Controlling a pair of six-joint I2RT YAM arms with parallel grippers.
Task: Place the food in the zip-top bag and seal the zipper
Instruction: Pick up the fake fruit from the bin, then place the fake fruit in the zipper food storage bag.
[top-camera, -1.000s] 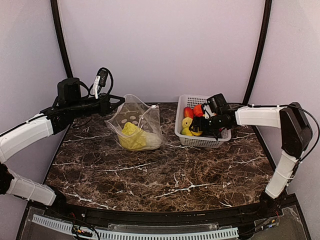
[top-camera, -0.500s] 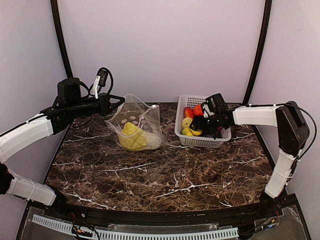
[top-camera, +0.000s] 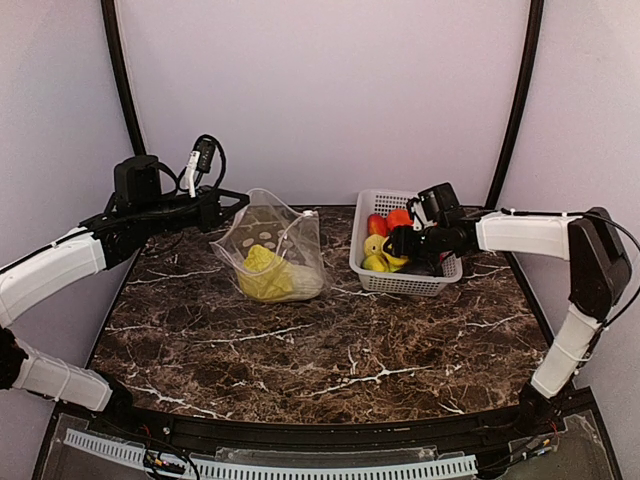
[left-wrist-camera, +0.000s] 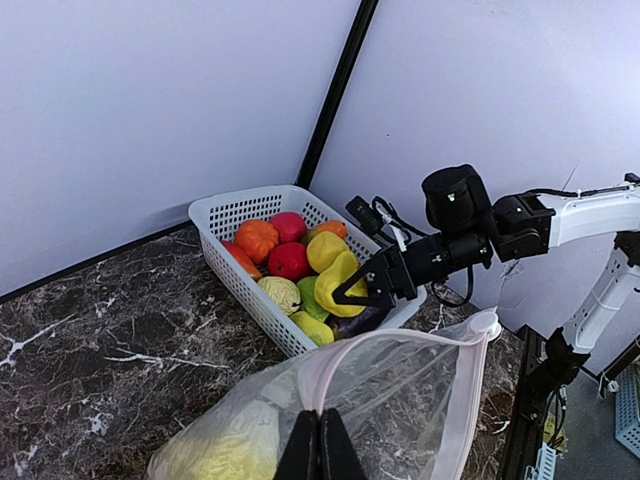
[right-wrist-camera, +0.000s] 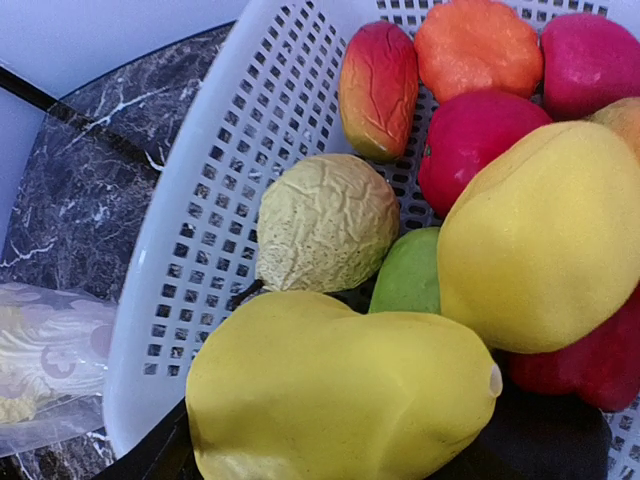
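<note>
The clear dotted zip-top bag (top-camera: 272, 248) stands open at the back left with a yellow food piece (top-camera: 266, 274) inside. My left gripper (top-camera: 232, 203) is shut on the bag's mouth edge and holds it up; the wrist view shows the closed fingertips (left-wrist-camera: 320, 442) pinching the pinkish zipper (left-wrist-camera: 462, 400). My right gripper (top-camera: 393, 243) is in the white basket (top-camera: 402, 284), shut on a yellow pear-shaped fruit (right-wrist-camera: 340, 395), also seen from the left wrist (left-wrist-camera: 338, 282). Only dark finger parts (right-wrist-camera: 150, 462) show beside the fruit.
The basket (right-wrist-camera: 190, 250) holds more food: a pale wrinkled melon (right-wrist-camera: 325, 222), a green piece (right-wrist-camera: 408, 277), a large yellow fruit (right-wrist-camera: 545, 235), red ones (right-wrist-camera: 478, 135), an orange one (right-wrist-camera: 478, 45) and a dark purple one (left-wrist-camera: 358, 322). Dark marble table (top-camera: 320, 340); walls close behind.
My right gripper has shifted slightly up and right inside the basket with the yellow fruit. The left arm and bag have not moved.
</note>
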